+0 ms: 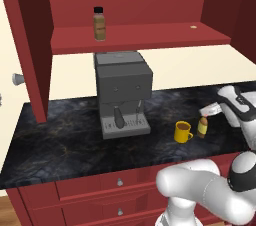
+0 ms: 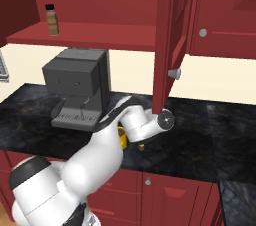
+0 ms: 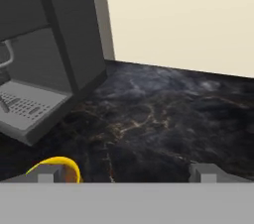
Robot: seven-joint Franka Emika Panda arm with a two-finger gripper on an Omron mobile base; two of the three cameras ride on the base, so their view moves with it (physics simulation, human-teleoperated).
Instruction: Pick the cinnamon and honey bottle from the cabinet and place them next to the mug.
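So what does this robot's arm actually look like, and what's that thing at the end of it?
The arm is glossy white with rounded, bulging segments and dark bands at the joints. At its end sits a white hand with a round grey disc on the side and a gripper with two small light grey finger tips. No cables are visible.

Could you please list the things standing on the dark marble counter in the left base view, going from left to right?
Grey box-shaped coffee machine → small bright yellow mug with a side handle → slim amber-yellow honey bottle with an orange tip.
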